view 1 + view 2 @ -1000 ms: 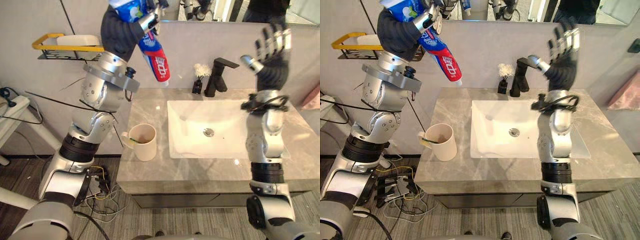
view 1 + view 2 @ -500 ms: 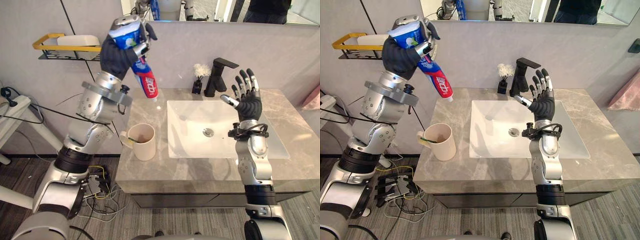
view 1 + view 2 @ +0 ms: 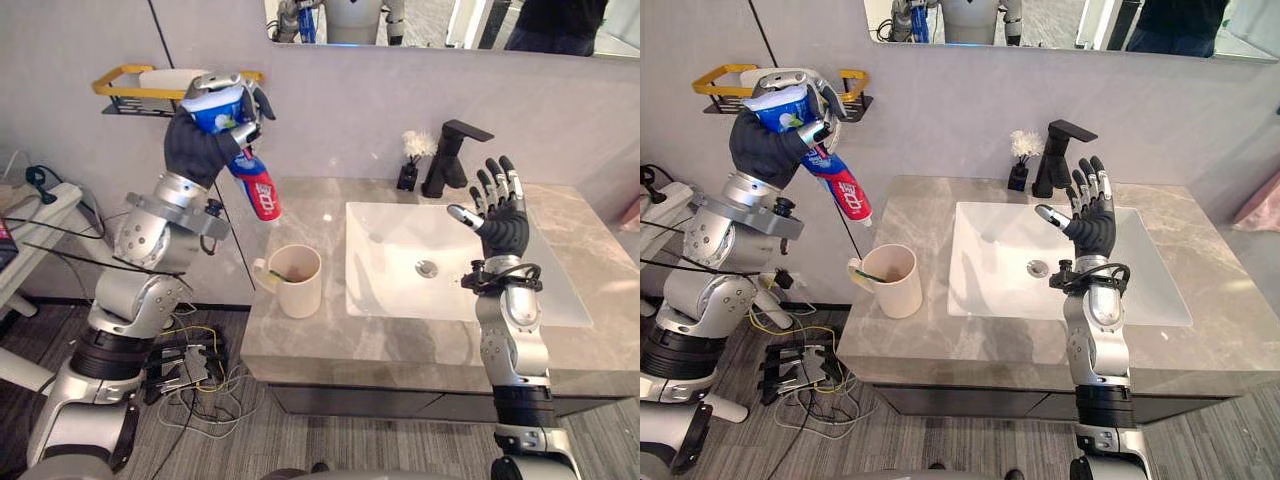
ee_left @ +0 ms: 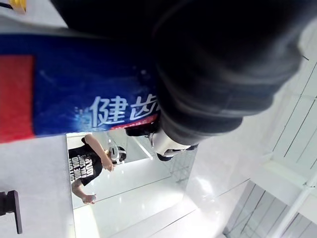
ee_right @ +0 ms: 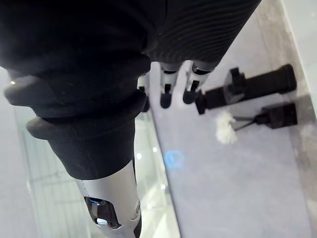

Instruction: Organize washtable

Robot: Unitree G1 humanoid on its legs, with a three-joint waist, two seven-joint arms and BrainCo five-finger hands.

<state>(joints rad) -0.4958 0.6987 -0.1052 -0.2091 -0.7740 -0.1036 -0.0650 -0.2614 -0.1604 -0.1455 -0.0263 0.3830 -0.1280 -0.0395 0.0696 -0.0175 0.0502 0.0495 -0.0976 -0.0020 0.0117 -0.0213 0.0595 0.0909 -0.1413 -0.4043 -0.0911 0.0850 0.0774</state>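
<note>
Down and leftward since a second ago with the left hand (image 3: 202, 145) and its toothpaste tube (image 3: 256, 191), away from the sink (image 3: 400, 292). Down too with the right hand (image 3: 503, 220), from high beside the faucet (image 3: 447, 170) to above the sink's right part. Some shift of the whole view as well.

Hard to read:
- Tube's wide end buried in the left hand's grip. In the left wrist view, a blue-and-red stretch of tube passing behind the dark cover, a fingertip in sight below it.
- Yellow-green item (image 3: 272, 276) at the rim of the cup (image 3: 300, 287), too small to name.
- Wall shelf (image 3: 125, 90) well left of the sink, its near end behind the left hand.
- Mirror (image 3: 430, 20) cut off by the top edge.

Left hand: fingers and thumb curled round the tube's wide end. Cap end slanting down toward the sink, in the air left of it, above the cup and touching nothing else.

Right hand: fingers straight, spread and pointing up, dark back toward the camera, holding nothing.

Cup upright on the countertop (image 3: 300, 347), just left of the sink and apart from its rim. White-tufted bottle (image 3: 408, 178) beside the faucet, behind the sink. Open countertop in front of the sink and to its right.
</note>
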